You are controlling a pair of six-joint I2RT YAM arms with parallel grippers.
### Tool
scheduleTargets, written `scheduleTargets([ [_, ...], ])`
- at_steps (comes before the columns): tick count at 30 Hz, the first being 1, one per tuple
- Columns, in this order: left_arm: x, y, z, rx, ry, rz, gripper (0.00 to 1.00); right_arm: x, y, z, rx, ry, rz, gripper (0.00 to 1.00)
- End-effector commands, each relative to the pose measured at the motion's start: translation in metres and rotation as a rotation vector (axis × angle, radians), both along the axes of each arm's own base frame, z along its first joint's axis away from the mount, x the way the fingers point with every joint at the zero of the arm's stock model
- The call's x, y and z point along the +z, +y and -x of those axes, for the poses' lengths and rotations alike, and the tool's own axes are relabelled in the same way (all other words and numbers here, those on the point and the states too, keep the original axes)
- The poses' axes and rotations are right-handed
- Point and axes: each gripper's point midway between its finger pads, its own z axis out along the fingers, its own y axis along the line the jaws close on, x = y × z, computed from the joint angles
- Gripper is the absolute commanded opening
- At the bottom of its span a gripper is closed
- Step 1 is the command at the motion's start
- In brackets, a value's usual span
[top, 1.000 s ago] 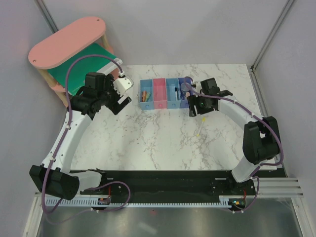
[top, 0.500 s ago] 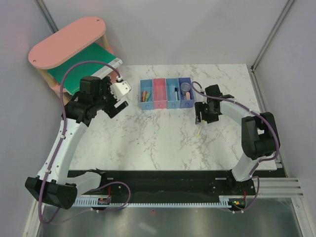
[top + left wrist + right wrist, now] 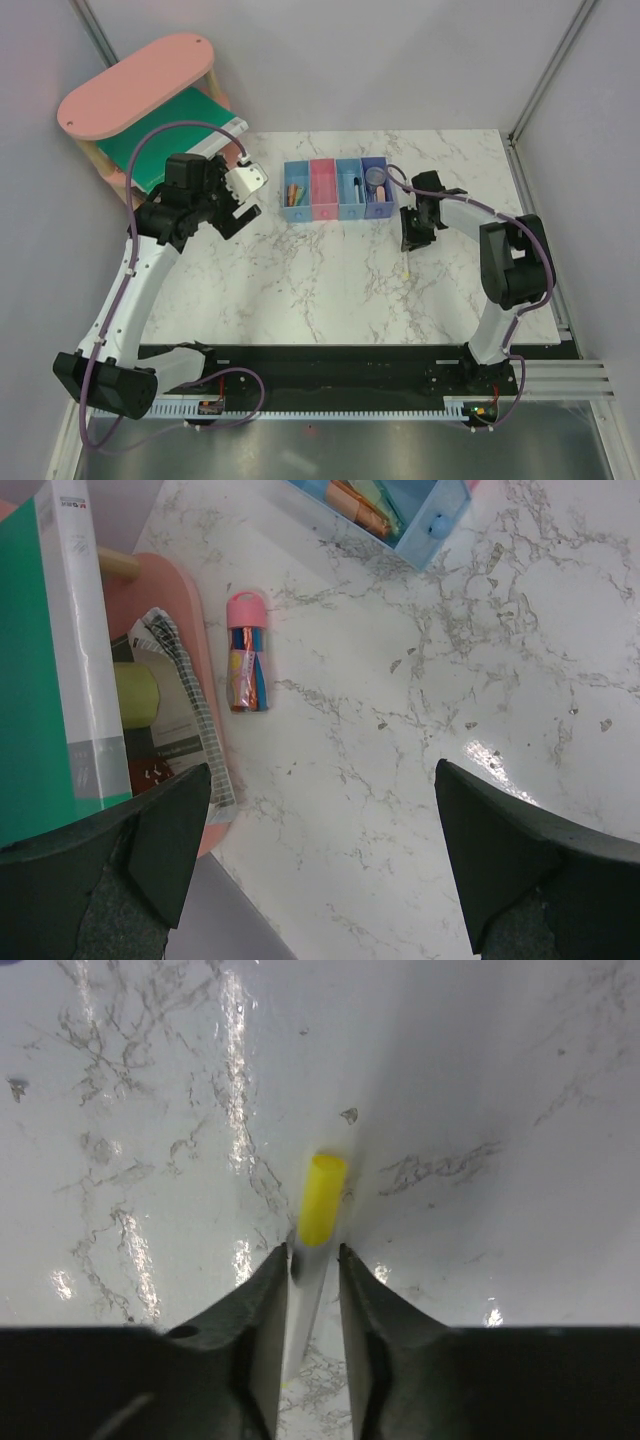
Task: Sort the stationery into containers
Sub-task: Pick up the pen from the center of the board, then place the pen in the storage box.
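Observation:
A thin white stick with a yellow end [image 3: 322, 1200] lies on the marble table, right of the bins [image 3: 405, 268]. My right gripper [image 3: 313, 1255] is low over it, jaws narrow on either side of its white shaft. The left finger touches it and a slim gap shows at the right finger. The joined row of containers [image 3: 323, 203] holds orange sticks [image 3: 293, 189] in the left blue bin, a dark pen [image 3: 356, 186] in the third and a purple disc [image 3: 376, 176] in the dark blue one. My left gripper [image 3: 325, 860] hangs wide open and empty above bare marble, left of the bins [image 3: 243, 188].
A pink-capped clear tube [image 3: 246, 652] of coloured items lies on the table beside the pink shelf base [image 3: 170, 610]. A green book [image 3: 170, 140] sits under the pink oval shelf top [image 3: 135, 85] at the back left. Grey walls close in the table's sides.
My right gripper has come away from the dark blue bin, dropped to the table and narrowed its jaws around the yellow-ended stick. The left arm has pulled back a little, still open.

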Motion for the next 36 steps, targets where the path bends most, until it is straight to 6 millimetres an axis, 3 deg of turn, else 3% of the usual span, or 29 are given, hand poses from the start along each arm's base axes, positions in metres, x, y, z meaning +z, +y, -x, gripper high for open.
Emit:
scheduleTargets([
  [1, 0.016, -0.002, -0.008, -0.016, -0.039, -0.004, 1.0, -0.023, 0.001, 0.008, 0.0, 0.08, 0.004, 0.16],
  [4, 0.016, -0.003, -0.009, -0.018, -0.037, -0.002, 1.0, -0.025, 0.0, 0.009, 0.007, 0.082, 0.014, 0.0],
  [9, 0.011, -0.004, -0.009, -0.004, -0.018, 0.02, 1.0, -0.016, -0.002, 0.007, 0.027, 0.061, 0.026, 0.0],
  [14, -0.012, 0.004, -0.014, 0.084, 0.038, 0.02, 1.0, 0.028, 0.007, -0.008, 0.076, -0.038, -0.013, 0.0],
  [22, -0.045, 0.006, -0.029, 0.172, 0.132, 0.081, 1.0, 0.119, 0.035, -0.03, 0.209, -0.258, -0.089, 0.0],
  [26, -0.067, 0.016, -0.045, 0.226, 0.187, 0.095, 1.0, 0.165, 0.051, -0.056, 0.235, -0.384, -0.133, 0.0],
  [28, -0.08, 0.021, -0.054, 0.244, 0.216, 0.092, 1.0, 0.171, 0.057, -0.07, 0.238, -0.408, -0.137, 0.0],
  [29, -0.082, 0.026, -0.061, 0.258, 0.207, 0.094, 1.0, 0.188, 0.061, -0.082, 0.237, -0.452, -0.145, 0.0],
  [31, -0.097, 0.033, -0.07, 0.266, 0.225, 0.071, 1.0, 0.188, 0.069, -0.097, 0.24, -0.459, -0.156, 0.0],
  [32, -0.097, 0.039, -0.079, 0.279, 0.203, 0.067, 1.0, 0.203, 0.075, -0.109, 0.245, -0.505, -0.164, 0.0],
  [34, -0.108, 0.047, -0.094, 0.291, 0.211, 0.05, 1.0, 0.198, 0.084, -0.127, 0.257, -0.513, -0.164, 0.0],
  [35, -0.111, 0.054, -0.101, 0.302, 0.21, 0.047, 1.0, 0.214, 0.09, -0.138, 0.265, -0.56, -0.174, 0.0],
  [36, -0.105, 0.056, -0.112, 0.3, 0.184, 0.045, 1.0, 0.203, 0.095, -0.148, 0.273, -0.545, -0.175, 0.0],
])
